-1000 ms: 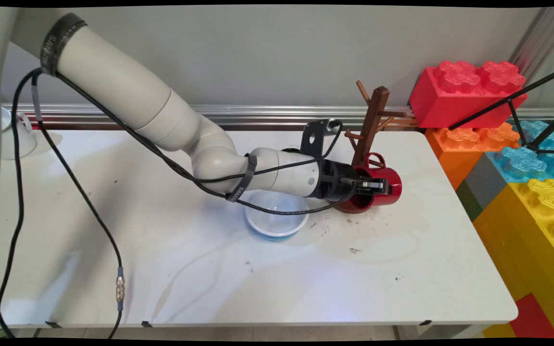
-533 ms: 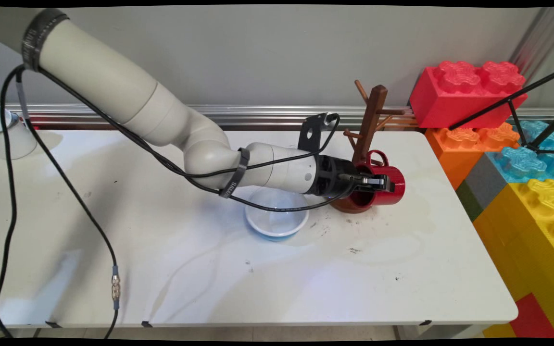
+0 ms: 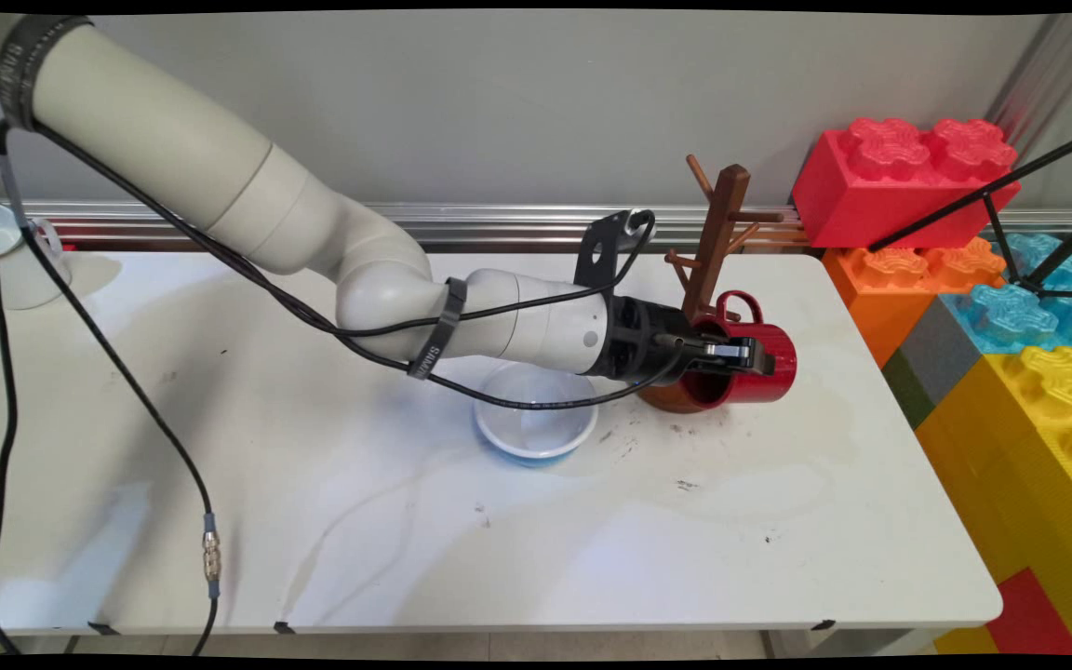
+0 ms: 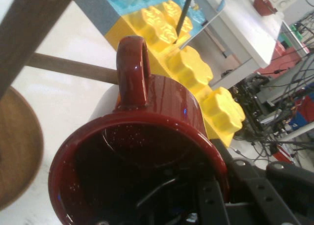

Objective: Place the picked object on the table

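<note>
Here our gripper [image 3: 731, 355] pinches the red mug's [image 3: 759, 358] rim (1 finger inside); its handle [image 4: 132, 70] could snag the wooden mug tree [image 3: 717, 242], tipping it

1. The black strap [image 3: 435, 337] wrapped around the arm's forearm link, holding the black cable [image 3: 108, 372] against it, carries small pale capital lettering running along its length; the letters are too small to make out for certain.
2. The black band [image 3: 26, 51] around the arm's upper link near the top left corner also bears pale lettering, and it is unreadable as well.
3. No lettering or label shows on the red mug [image 3: 748, 361], the wooden mug tree [image 3: 717, 244], the white bowl [image 3: 536, 426], the big toy bricks [image 3: 904, 177] or the counter [image 3: 406, 521].
4. The hand view shows no legible writing.
</note>
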You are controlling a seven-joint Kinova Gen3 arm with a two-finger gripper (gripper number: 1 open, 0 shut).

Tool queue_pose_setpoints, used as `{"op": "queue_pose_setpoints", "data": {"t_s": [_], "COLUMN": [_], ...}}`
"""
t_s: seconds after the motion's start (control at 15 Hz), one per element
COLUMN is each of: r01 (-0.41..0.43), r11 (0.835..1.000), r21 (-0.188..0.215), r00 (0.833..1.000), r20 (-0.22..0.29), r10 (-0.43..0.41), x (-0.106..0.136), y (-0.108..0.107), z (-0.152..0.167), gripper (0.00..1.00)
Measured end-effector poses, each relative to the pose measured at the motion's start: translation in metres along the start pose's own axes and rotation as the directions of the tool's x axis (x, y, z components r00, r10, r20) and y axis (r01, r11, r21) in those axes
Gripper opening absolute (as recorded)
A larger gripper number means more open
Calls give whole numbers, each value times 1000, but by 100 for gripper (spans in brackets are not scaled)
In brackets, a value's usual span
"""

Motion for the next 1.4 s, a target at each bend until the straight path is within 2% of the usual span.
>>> {"op": "queue_pose_setpoints", "data": {"t_s": [0.8, 1.4], "r01": [-17, -76], "r11": [997, 995], "r21": [-76, -69], "r00": [999, 991], "r20": [43, 103], "r10": [21, 82], "x": [3, 13], "y": [34, 49], "z": [-25, -47], "gripper": [0, 0]}}
